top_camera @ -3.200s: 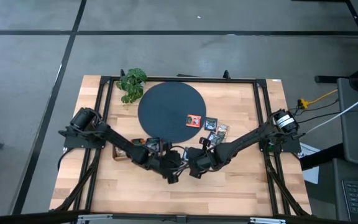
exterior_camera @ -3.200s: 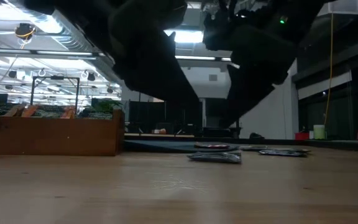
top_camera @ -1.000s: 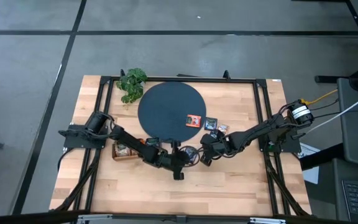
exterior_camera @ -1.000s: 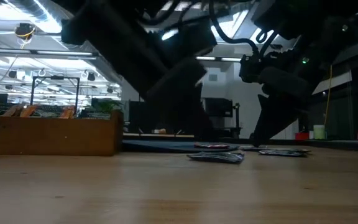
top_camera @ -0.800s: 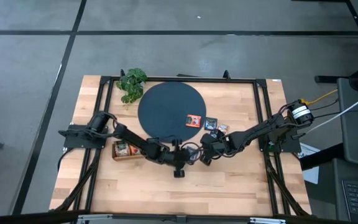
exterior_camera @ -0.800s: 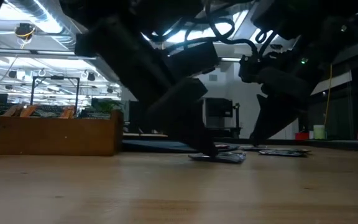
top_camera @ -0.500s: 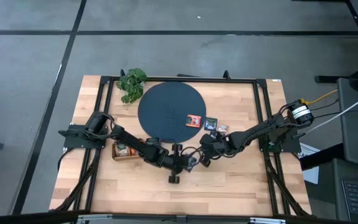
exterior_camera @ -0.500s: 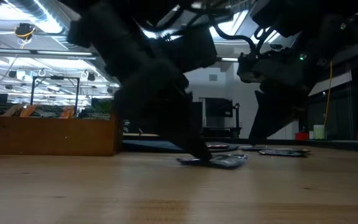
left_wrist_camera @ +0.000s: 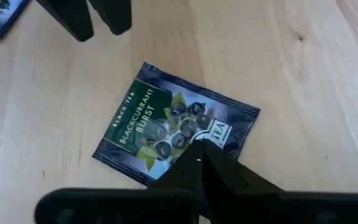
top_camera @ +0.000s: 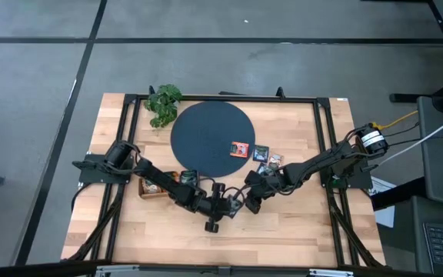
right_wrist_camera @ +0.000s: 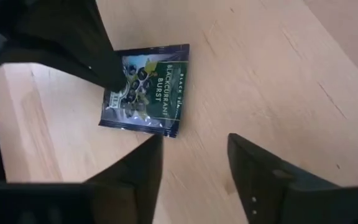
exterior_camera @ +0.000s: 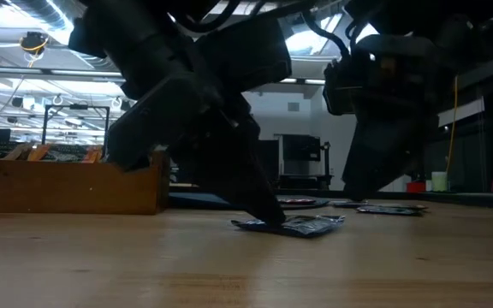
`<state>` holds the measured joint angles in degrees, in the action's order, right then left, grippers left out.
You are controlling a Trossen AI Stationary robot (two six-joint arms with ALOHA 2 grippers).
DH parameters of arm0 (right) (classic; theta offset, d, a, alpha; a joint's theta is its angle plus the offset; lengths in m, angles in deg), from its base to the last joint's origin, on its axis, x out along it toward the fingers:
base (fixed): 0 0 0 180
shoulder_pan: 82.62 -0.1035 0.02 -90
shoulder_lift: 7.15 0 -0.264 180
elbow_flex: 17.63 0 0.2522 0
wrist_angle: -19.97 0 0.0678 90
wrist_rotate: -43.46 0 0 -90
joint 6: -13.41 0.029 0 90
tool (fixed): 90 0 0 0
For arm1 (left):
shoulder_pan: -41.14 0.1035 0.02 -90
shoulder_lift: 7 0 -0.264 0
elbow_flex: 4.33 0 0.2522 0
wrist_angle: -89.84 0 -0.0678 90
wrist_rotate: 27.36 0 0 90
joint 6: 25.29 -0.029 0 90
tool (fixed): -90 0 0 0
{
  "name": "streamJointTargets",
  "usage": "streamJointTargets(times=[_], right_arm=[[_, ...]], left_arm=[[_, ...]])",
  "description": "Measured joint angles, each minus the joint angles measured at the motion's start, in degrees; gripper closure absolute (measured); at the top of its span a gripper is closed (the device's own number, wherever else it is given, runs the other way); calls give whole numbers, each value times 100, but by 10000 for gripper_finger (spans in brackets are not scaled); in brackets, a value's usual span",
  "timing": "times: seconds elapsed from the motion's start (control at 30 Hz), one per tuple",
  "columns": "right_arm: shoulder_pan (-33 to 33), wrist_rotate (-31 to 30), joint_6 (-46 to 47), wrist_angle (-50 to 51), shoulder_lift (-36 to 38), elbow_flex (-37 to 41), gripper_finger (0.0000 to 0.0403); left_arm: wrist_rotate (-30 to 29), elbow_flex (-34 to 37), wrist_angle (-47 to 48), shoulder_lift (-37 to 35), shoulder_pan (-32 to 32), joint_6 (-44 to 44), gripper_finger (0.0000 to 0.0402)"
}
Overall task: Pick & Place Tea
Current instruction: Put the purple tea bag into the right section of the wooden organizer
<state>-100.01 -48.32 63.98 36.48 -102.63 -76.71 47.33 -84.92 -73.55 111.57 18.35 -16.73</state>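
Blackcurrant tea sachet (left_wrist_camera: 178, 127) lies flat on the bare tabletop (left_wrist_camera: 303, 56) near its middle. Left gripper (left_wrist_camera: 199, 151) has its jaws closed, tip pressing the sachet's edge. Right gripper (right_wrist_camera: 191, 155) hovers just beside it, jaws apart, empty.

The wooden table (top_camera: 298, 223) bears a dark disc (top_camera: 206, 135), plant (top_camera: 162, 102), tray (top_camera: 151, 187) and tea sachets (top_camera: 266, 160).

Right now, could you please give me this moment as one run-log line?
left tool: shut, tips on blackcurrant sachet | right tool: open, beside sachet | sachet: flat on table
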Motion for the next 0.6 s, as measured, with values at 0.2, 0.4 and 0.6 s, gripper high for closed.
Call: streamJointTargets(times=[0.2,0.4,0.6], right_arm=[[0,3,287,-625,0,348,195],[0,184,781,-1811,0,918,203],[0,231,986,-2174,-41,1070,212]], left_arm=[[-136,13,-85,7,-29,-39,398],[-167,18,-119,9,-26,-39,400],[-282,18,-246,15,-31,-39,398]])
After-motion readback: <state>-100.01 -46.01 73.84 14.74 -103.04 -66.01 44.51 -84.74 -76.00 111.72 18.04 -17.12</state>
